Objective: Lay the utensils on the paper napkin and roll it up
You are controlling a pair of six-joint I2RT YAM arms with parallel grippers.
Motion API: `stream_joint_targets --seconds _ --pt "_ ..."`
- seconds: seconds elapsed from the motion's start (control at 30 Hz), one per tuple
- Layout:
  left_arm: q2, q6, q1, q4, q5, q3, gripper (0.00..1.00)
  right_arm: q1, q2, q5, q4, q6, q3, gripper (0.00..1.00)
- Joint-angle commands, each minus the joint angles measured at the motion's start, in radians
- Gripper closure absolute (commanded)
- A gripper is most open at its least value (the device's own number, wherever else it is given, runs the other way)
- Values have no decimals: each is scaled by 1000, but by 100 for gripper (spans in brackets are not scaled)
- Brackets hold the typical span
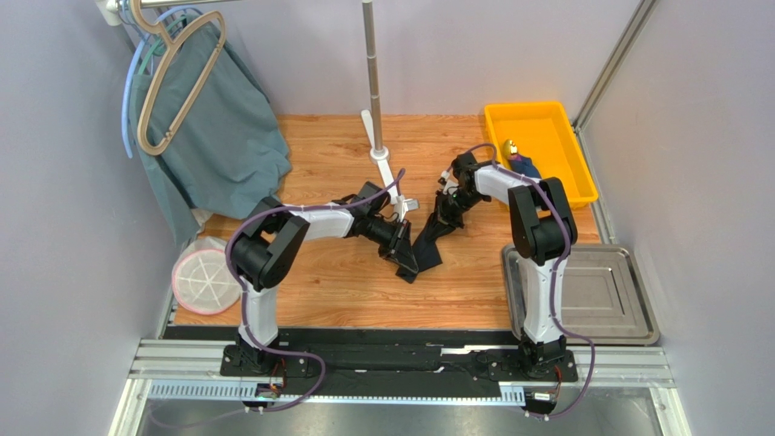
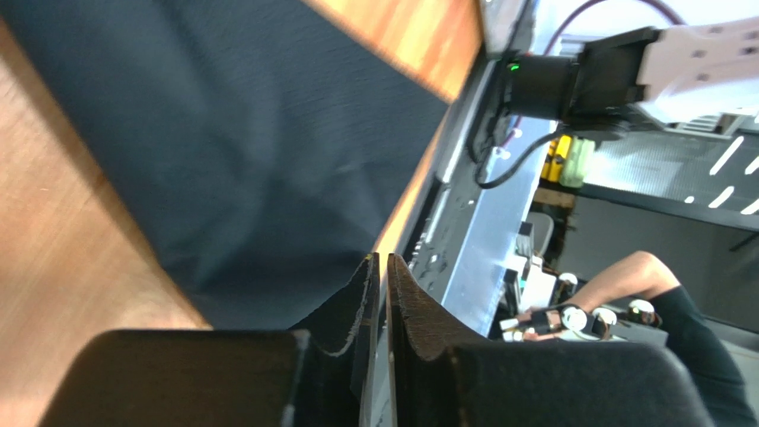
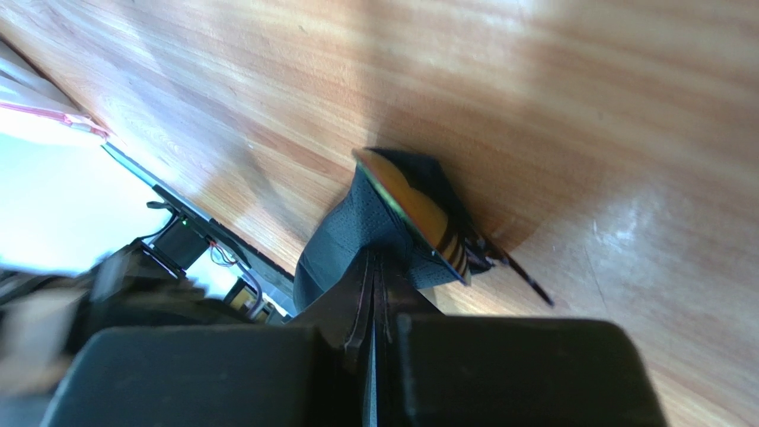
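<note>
Wood-grain table (image 1: 318, 291), enclosed by grey walls (image 1: 55, 227). Teal cloth (image 1: 227, 136) on a hanger, rear left. Yellow bin (image 1: 537, 107), rear right. Steel tray (image 1: 628, 318), near right, beside the right arm's base. Black napkin (image 1: 427, 243): mid-table, near part spread flat, far end wrapped around the utensils. Left gripper (image 1: 406, 262): jaws closed and empty, above the napkin's near end. Right gripper (image 1: 444, 216): jaws pinched tight on its far end.

L gripper (image 1: 403, 247), R gripper (image 1: 447, 211), both pinched closed, arms angled inward
</note>
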Motion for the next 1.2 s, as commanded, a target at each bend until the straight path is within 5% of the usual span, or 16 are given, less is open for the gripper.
stream_joint_targets --seconds 0.0,0.33,0.5,0.77,1.17 --pt "95 -1 12 60 22 -18 88 4 89 166 47 -60 35 100" --pt "231 -141 54 286 5 -82 99 1 97 160 33 -75 156 100" --pt "254 -219 56 375 7 -97 100 -2 19 31 30 -61 185 96" --pt "264 -265 55 428 -8 -91 100 14 -130 -176 158 78 -16 87" --pt "169 -295 55 481 -5 -130 100 18 -22 5 119 7 -117 95"
